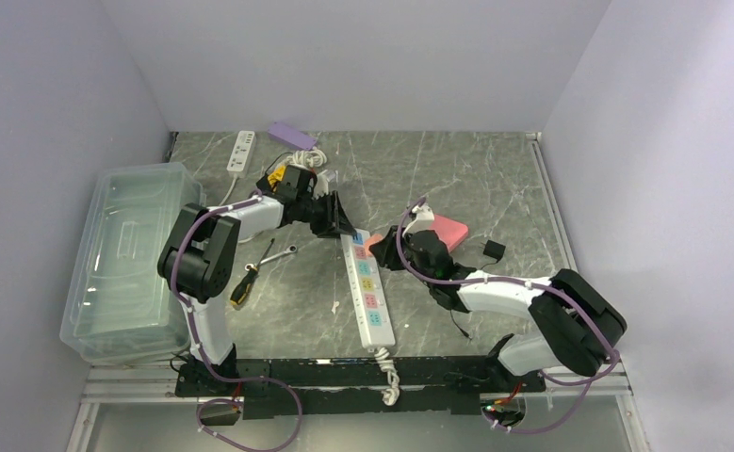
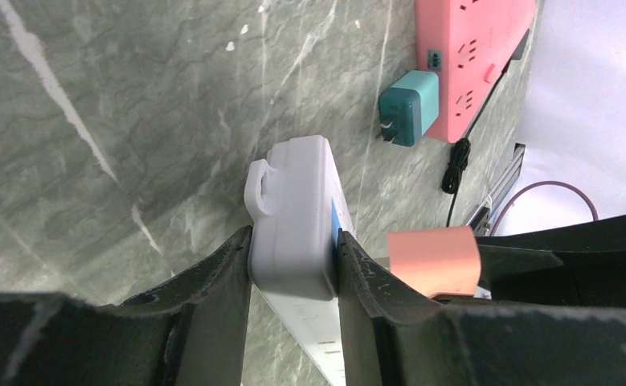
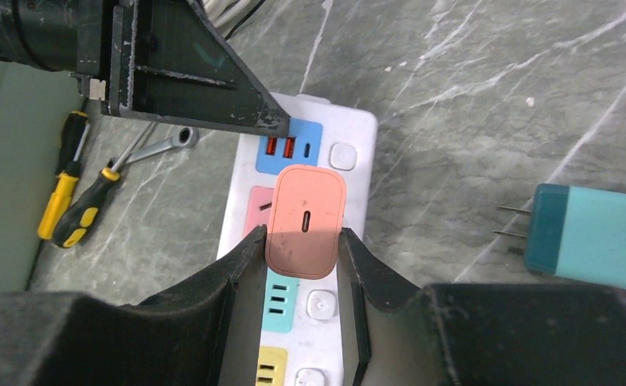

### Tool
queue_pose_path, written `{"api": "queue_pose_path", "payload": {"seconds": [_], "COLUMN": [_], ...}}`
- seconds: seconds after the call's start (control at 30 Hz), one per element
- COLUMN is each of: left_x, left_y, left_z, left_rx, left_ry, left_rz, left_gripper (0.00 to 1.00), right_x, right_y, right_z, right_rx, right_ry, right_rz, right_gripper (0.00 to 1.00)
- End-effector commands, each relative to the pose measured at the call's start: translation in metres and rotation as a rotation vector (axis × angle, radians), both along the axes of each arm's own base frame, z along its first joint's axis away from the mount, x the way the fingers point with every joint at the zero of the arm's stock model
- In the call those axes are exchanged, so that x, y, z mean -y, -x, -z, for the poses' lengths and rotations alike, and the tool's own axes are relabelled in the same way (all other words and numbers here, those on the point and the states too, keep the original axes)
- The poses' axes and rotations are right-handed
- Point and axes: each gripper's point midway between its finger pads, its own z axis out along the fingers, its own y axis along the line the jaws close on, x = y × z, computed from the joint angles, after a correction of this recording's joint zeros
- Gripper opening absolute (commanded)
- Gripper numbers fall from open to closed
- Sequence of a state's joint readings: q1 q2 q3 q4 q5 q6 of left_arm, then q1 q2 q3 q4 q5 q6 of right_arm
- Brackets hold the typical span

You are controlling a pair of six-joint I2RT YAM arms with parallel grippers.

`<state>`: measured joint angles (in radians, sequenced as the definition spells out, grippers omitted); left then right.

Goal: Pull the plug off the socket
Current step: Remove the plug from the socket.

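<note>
- The right gripper [image 3: 301, 245] was closed on the plug [image 3: 304, 205], held between its fingers over the strip's [image 3: 356, 129] far end
- The left gripper [image 2: 293, 249] clamped that end of the strip
- The plug was salmon-pink, rounded, with one slot port

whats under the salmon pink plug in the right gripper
The long white power strip; a pink socket panel peeks out beside the salmon plug. Its prongs and seating are covered.

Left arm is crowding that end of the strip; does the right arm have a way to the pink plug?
Likely yes: the right fingers already grip the pink plug by its sides, and the left fingers clamp only the end of the white strip beyond it.
</note>
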<state>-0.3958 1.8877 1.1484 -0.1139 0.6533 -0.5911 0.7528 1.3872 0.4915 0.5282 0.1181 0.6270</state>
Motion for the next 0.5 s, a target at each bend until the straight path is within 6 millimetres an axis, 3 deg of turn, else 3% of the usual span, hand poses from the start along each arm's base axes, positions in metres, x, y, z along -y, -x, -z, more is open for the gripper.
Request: {"api": "queue_pose_path", "payload": {"seconds": [0.0, 0.23, 0.47], "left_x": [-0.007, -0.008, -0.018], "left_y": [-0.002, -0.002, -0.010], "left_z": [-0.002, -0.003, -0.010], "left_rx": [0.049, 0.047, 0.054], "left_ry": [-0.031, -0.031, -0.014], "left_rz": [0.018, 0.015, -0.027], "left_gripper": [0.00, 0.00, 0.00], "right_x": [0.005, 0.006, 0.057], "right_y": [-0.010, -0.009, -0.024], "right_z": [-0.019, -0.022, -0.005], "right_rx": [0.098, 0.125, 0.039], "right_ry": [0.030, 0.073, 0.105], "right_rz": [0.061, 0.087, 0.318], "right_gripper": [0.00, 0.00, 0.00]}}
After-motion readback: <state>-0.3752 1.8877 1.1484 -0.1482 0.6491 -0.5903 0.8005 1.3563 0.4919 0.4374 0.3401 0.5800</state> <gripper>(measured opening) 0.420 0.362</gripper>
